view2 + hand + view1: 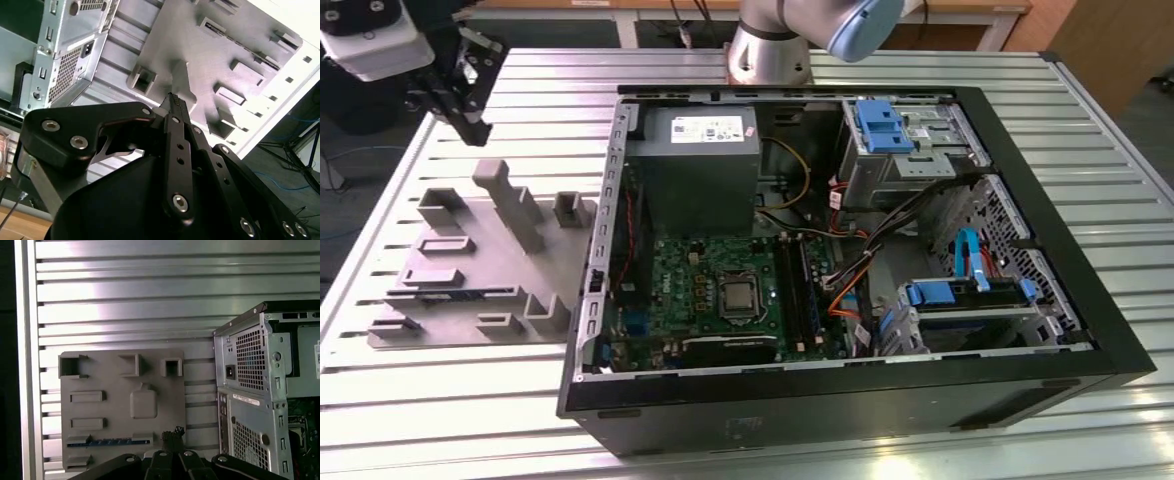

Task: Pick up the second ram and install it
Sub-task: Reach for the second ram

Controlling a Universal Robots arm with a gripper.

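Observation:
The second ram point(107, 442) is a thin dark blue-green stick standing on edge in a slot of the grey fixture block point(122, 405). In the exterior view the ram point(451, 293) is a dark line near the fixture's front left. My gripper point(475, 132) hangs above the table behind the fixture point(480, 260), well away from the ram. Its fingertips point(173, 432) meet, and nothing sits between them. In the second wrist view the gripper point(172, 98) points down at the fixture point(215, 55).
An open computer case point(1067, 330) lies on the slatted metal table point(400, 380) at the exterior view's right of the fixture. Inside are the motherboard point(707, 280) with long black memory slots point(795, 285), a power supply point(700, 135) and cables. The arm's base point(767, 50) stands behind the case.

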